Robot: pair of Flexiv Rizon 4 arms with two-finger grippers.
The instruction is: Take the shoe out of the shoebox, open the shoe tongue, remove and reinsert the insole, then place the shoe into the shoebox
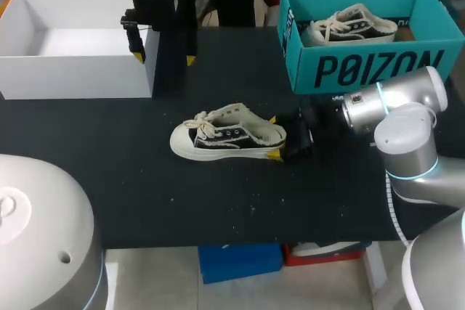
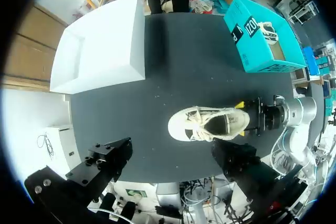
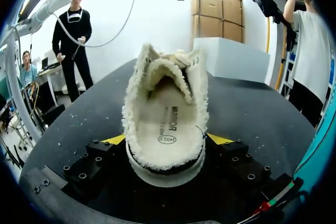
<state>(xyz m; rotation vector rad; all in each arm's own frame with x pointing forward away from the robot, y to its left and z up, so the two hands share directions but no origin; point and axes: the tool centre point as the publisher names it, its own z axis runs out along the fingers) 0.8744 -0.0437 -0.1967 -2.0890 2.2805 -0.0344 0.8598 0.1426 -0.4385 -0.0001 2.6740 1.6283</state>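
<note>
1. The shoe (image 1: 227,136) stands upright on its sole on the counter (image 1: 145,179). Its heel sits between the fingers of our right hand (image 1: 274,136), and its toe points away from that hand.
2. Our right hand holds the shoe, with one yellow tip pressed against each side of the heel. The right arm lies low and level with the counter, directly behind the heel.
3. In the right wrist view, the insole (image 3: 167,124) lies flat inside the shoe, ahead of the right hand (image 3: 166,139).
4. Our left hand (image 1: 164,57) hangs above the counter, well apart from the shoe, beyond its toe end. Its fingers are spread wide and grip nothing.
5. The white box (image 1: 73,70) stands beyond the toe. The teal shoebox (image 1: 363,70) stands beyond the heel and contains a second shoe (image 1: 352,27).
</note>
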